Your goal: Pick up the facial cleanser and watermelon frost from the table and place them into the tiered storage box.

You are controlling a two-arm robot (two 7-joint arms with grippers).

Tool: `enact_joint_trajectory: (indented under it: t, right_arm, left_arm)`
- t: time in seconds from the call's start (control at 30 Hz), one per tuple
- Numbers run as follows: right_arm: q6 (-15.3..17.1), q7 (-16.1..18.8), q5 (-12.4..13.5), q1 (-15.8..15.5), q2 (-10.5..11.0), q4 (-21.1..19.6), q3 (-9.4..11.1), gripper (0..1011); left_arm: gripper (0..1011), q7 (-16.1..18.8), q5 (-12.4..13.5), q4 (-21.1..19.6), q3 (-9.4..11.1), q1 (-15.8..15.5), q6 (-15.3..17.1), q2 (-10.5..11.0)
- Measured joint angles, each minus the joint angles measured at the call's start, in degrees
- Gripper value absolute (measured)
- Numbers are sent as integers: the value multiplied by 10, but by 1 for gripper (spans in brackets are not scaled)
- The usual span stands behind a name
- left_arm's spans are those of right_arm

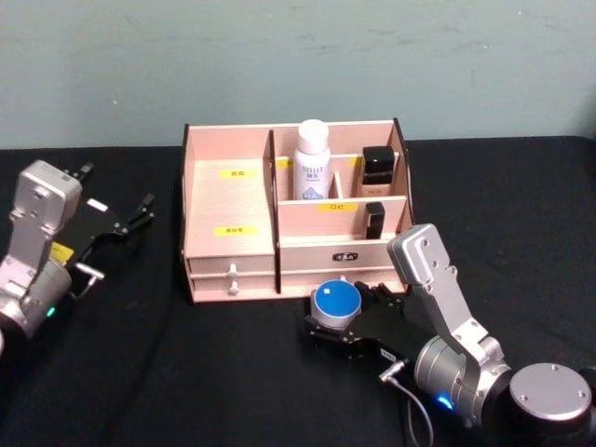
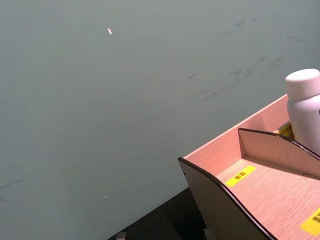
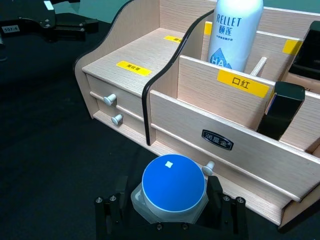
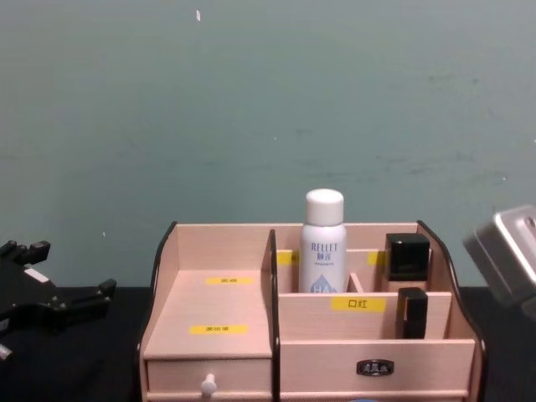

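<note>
A: Whereabouts of the small round jar with the blue lid [image 3: 173, 182], taken for the watermelon frost?

B: Just in front of the light wooden tiered storage box [image 1: 228, 200], on the black bench [image 1: 140, 372], by the box's right front drawer. Standing upright, lid up, between the fingers [image 3: 216, 192] of the right gripper [image 1: 337, 312], not yet closed on its sides.

A: And the facial cleanser?

B: Probably the tall white bottle with blue lettering [image 1: 312, 160], standing upright in a rear compartment of the box.

A: Direction for the coming move?

B: Seemingly up and away from the robot, over the box's front wall. No long axis to mind on so squat a jar, only keeping it level.

A: Anything in the way?

B: A white drawer knob [image 3: 208, 167] just behind the jar, and the front wall above it. Then a black tube [image 1: 374, 219] in the front right compartment and a black square-capped bottle [image 1: 377, 166] behind that. More room, seemingly, on the stepped shelf in the box's left half.

A: Other arm?

B: Left gripper [image 1: 116, 200] idle well to the left of the box, fingers spread, holding nothing. Right one far nearer, so probably best left to finish.
</note>
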Motion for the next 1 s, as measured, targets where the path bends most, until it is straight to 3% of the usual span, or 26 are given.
enact_joint_trajectory:
  t: [0.43, 0.8, 1.0]
  right_arm:
    - [-2, 0, -3, 1, 0, 2, -1, 1000]
    - [-1, 0, -2, 1, 0, 1, 0, 743]
    - [-1, 0, -2, 0, 0, 1, 0, 715]
  left_arm:
    - [1001, 0, 0, 0, 0, 0, 0, 0]
    - [1001, 0, 0, 0, 0, 0, 0, 0]
    - [1001, 0, 0, 0, 0, 0, 0, 0]
